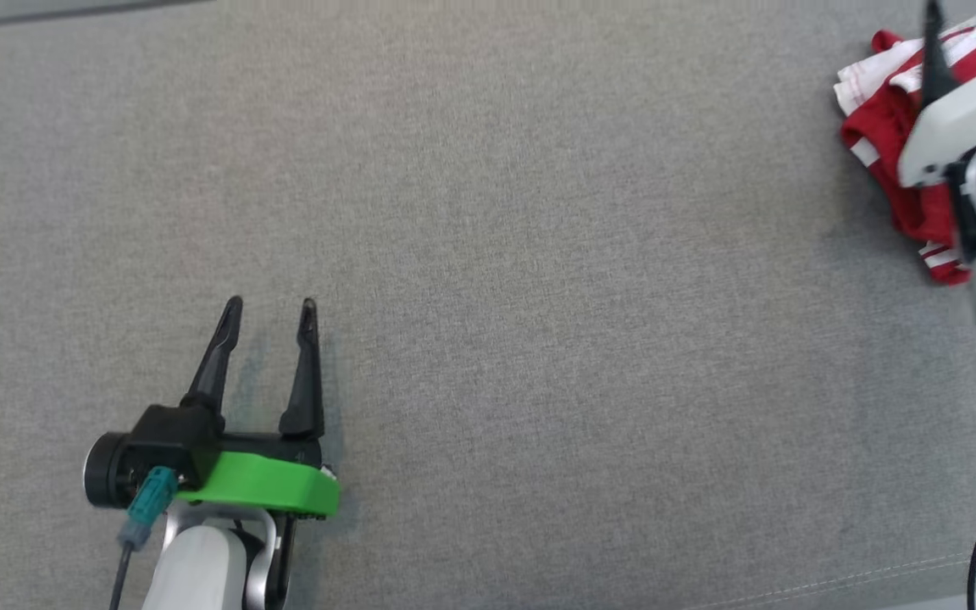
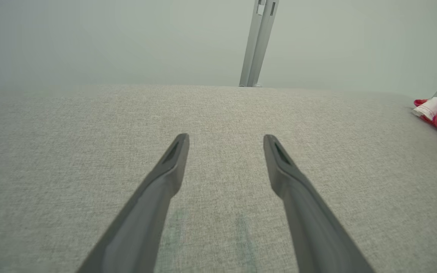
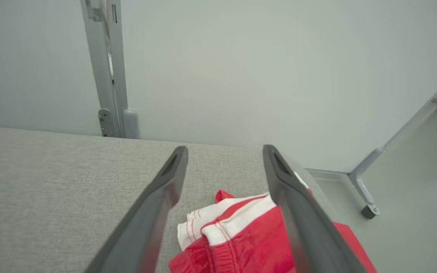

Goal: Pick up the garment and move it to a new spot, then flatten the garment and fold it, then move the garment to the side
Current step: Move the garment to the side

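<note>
From the head, the left pincer (image 1: pixel 271 305) is spread and empty over bare worktop (image 1: pixel 539 254), with the garment (image 1: pixel 878 127) bunched at the far right. Left wrist: that red-and-white garment lies well off to the right. Right wrist: the right pincer (image 3: pixel 225 149) is spread wide above the crumpled garment, pinching nothing.

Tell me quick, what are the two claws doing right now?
Left claw: open, holding nothing.
Right claw: open over the red and white garment, holding nothing.

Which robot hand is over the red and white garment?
The right hand, open above the crumpled red and white garment; the left hand is over bare grey fabric.
</note>
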Motion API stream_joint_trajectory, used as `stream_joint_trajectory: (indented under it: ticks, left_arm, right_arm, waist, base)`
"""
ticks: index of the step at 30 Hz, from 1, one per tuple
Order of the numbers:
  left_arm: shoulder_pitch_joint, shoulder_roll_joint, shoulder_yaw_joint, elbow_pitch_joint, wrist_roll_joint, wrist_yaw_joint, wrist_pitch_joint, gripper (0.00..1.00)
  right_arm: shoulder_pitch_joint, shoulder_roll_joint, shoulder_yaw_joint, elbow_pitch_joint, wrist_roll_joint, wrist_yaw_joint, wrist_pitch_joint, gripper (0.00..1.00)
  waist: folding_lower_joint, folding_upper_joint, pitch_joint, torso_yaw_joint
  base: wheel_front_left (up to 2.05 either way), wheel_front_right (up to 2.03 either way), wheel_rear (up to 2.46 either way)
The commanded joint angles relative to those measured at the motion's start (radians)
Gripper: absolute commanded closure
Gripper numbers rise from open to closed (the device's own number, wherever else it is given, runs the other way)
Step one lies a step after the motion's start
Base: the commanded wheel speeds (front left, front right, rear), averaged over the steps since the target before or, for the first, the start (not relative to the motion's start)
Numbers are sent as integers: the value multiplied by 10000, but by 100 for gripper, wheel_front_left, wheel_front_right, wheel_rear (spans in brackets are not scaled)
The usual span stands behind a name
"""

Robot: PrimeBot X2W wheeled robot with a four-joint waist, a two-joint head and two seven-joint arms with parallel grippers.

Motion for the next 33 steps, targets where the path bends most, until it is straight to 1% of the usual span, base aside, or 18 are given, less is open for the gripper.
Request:
stream_joint_trajectory:
  ticks: [1,4,6,9,12,16,18,21,24,26,33]
  left_arm:
    - [142,5,151,70,-164,114,0,0]
    - [235,-17,424,149,-378,263,1,0]
    - [350,-29,538,182,-425,394,1,0]
    - [459,-35,696,256,-416,607,1,0]
    - [648,-44,774,337,-450,770,1,0]
    - [907,-49,775,548,-525,897,0,0]
    - [1035,-51,791,589,-583,977,2,0]
    - [1223,-55,782,562,-690,1002,2,0]
    - [1403,-58,768,522,-741,1047,2,0]
    - [1494,-59,750,472,-797,1084,0,0]
    - [1582,-59,642,481,-775,1160,2,0]
  right_arm:
    - [420,190,243,-424,347,-11,-72,0]
    - [1267,588,788,-1579,1098,-11,-63,0]
    - [1932,705,1059,-2384,1590,-11,-61,0]
    - [3021,951,1287,-3495,2006,-11,-63,0]
    - [4044,1252,1299,-4383,2089,-11,-63,0]
    - [5330,1862,1164,-5433,2164,-11,-64,0]
    - [5928,2077,1081,-5880,2029,-11,-64,0]
    - [6754,2335,1045,-6441,1828,-9,-65,0]
    - [7383,2398,1214,-6848,1819,-9,-65,0]
    - [7735,2411,1397,-7026,2214,-9,-65,0]
    - [8412,2418,1703,-7262,2638,-9,-65,0]
  waist:
    - [0,0,-702,-34]
    - [0,0,-1174,49]
    - [0,0,-1449,134]
    - [0,0,-1843,259]
    - [0,0,-2150,361]
    - [0,0,-2477,472]
    - [0,0,-2595,532]
    - [0,0,-2724,610]
    - [0,0,-2784,661]
    - [0,0,-2802,701]
    - [0,0,-2805,798]
  base:
    - [0,0,0]
    - [0,0,0]
    - [0,0,0]
    - [0,0,0]
    - [0,0,0]
    - [0,0,0]
    - [0,0,0]
    - [0,0,0]
    - [0,0,0]
    - [0,0,0]
    - [0,0,0]
